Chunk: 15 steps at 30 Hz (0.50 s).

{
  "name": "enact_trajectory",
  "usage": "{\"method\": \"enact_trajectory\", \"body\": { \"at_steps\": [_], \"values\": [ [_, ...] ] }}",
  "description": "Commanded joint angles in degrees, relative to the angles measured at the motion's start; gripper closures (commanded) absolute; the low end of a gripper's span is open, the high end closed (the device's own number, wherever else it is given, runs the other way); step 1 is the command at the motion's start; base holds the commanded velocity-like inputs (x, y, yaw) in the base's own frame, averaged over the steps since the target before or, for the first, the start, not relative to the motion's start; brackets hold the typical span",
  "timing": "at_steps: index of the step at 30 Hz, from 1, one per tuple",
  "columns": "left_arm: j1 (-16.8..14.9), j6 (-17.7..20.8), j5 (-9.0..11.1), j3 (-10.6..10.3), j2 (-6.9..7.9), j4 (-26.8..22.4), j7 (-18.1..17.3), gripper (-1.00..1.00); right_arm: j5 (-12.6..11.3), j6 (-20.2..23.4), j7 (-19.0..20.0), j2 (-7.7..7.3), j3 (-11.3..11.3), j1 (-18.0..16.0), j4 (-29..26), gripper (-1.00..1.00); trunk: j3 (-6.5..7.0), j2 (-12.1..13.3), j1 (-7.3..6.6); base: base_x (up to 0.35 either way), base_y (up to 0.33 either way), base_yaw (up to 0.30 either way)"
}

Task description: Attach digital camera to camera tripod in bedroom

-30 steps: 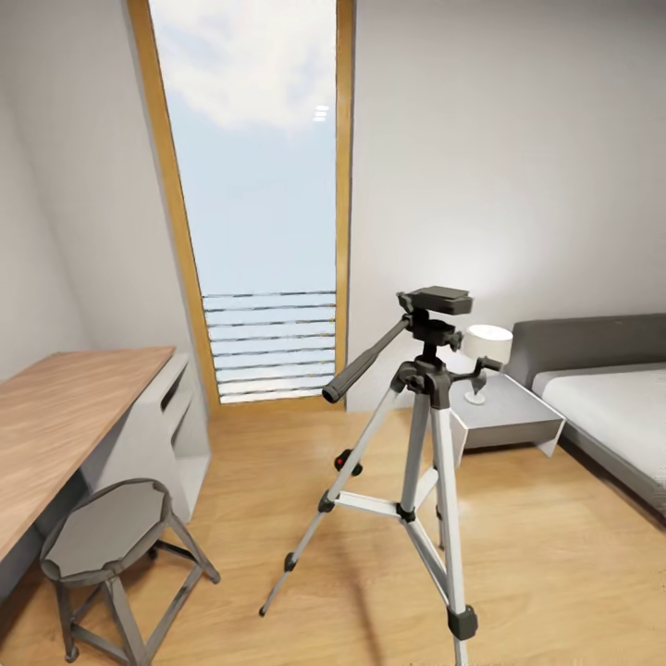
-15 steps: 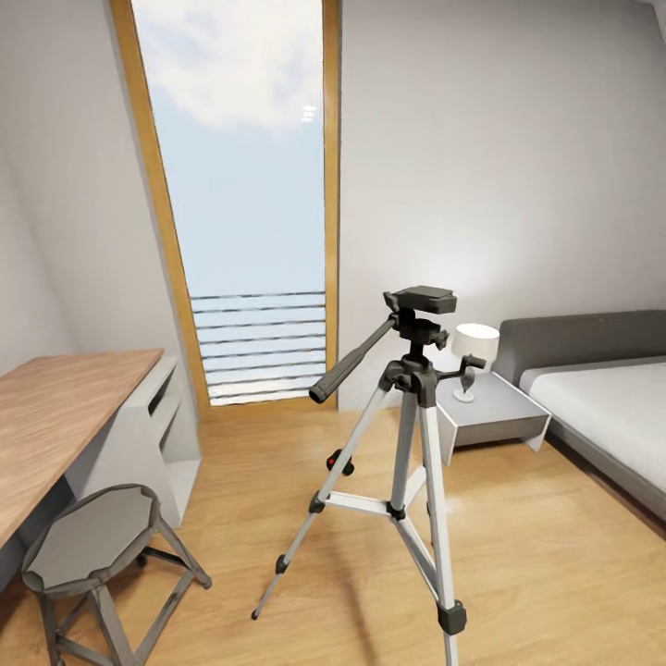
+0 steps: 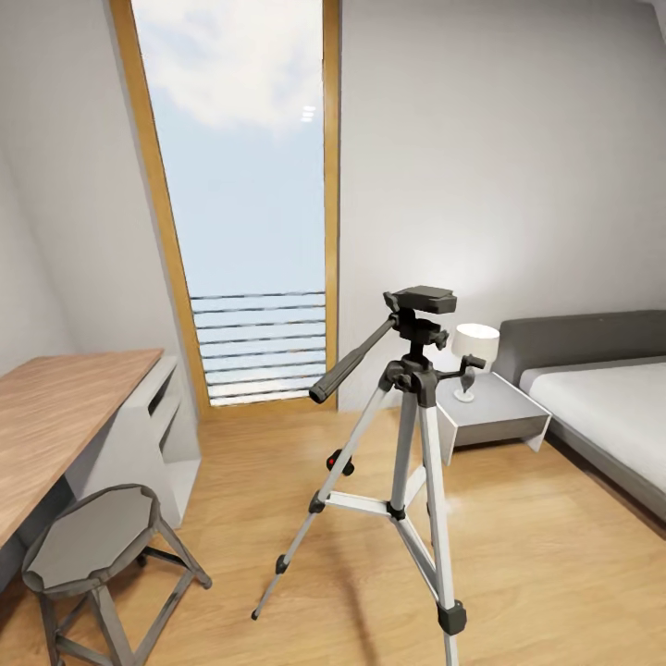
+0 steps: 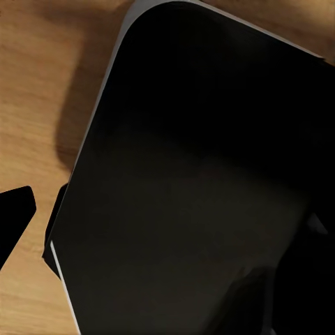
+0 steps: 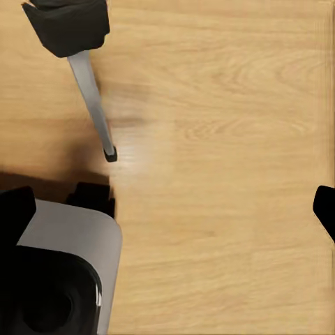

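The camera tripod [image 3: 412, 379] stands on the wood floor in the middle of the bedroom. Its black head plate [image 3: 421, 299] is bare and its pan handle [image 3: 351, 363] slopes down to the left. A small black thing with a red dot [image 3: 340, 461], seemingly the digital camera, shows low down behind the tripod's left leg. One silver tripod leg [image 5: 91, 91] with a black foot crosses the right wrist view. My right gripper [image 5: 167, 209] hangs open over bare floor. My left gripper [image 4: 167, 223] shows one dark fingertip [image 4: 14, 216] at the frame's edge, beside my own dark base.
A wooden desk [image 3: 55, 416] and a grey stool [image 3: 92, 536] stand at the left. A grey nightstand [image 3: 490, 416] with a white lamp [image 3: 474, 347] and a low grey bed [image 3: 601, 388] lie to the right. A tall window [image 3: 250, 185] is behind.
The whole head view shifted a little between one second ago and half a second ago, so the camera moved. Since then nothing has changed.
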Motion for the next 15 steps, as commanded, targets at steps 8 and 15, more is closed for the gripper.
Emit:
{"method": "enact_trajectory", "body": {
  "at_steps": [8,15],
  "values": [
    [0.03,-0.04,-0.01,0.43,0.02,-0.09,0.04,-1.00,0.44,1.23,1.44,-0.24,0.18,-0.01,-3.91,-1.00,-0.05,-0.03,0.00,0.000,0.000,0.000],
    [0.03,-0.04,-0.01,0.42,0.02,-0.08,0.04,-1.00,0.84,1.28,4.98,-0.29,0.29,0.03,-5.62,-1.00,-0.05,-0.03,0.00,0.000,0.000,0.000]
  ]
}}
